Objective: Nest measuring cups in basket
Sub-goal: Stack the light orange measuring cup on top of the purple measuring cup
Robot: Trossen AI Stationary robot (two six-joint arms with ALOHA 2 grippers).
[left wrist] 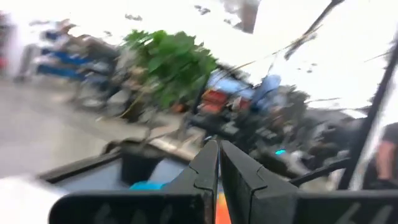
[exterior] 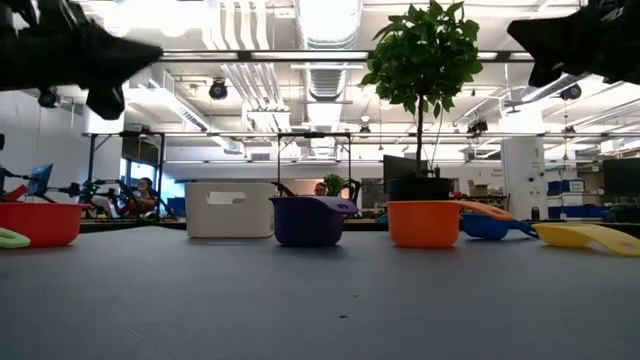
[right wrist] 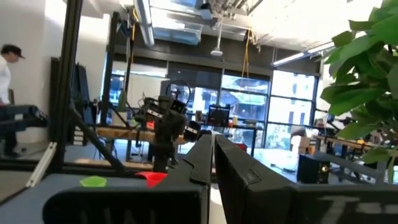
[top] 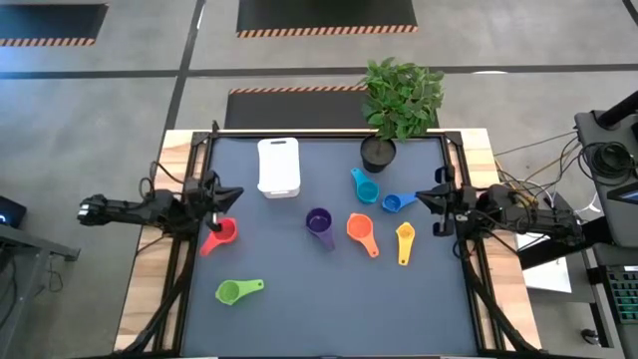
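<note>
High view: my left gripper (top: 227, 194) hovered at the mat's left edge, just above the red cup (top: 223, 231); my right gripper (top: 427, 197) waited at the right edge, beside the blue cup (top: 395, 202). In both wrist views my fingers stood pressed together, clenched on nothing.

The white basket (top: 279, 166) sat empty in the upper centre-left of the mat. None of the cups lay in it. The teal cup (top: 365, 188) lay below the black plant pot (top: 379, 154); the purple cup (top: 319, 223), orange cup (top: 359, 229) and yellow cup (top: 404, 238) formed a row across the centre; the green cup (top: 233, 290) lay apart at lower left.

Seven cups were visible. In the low view the green cup was cut off at the left edge. The left wrist view was heavily blurred; foliage and a trace of teal could be made out.
</note>
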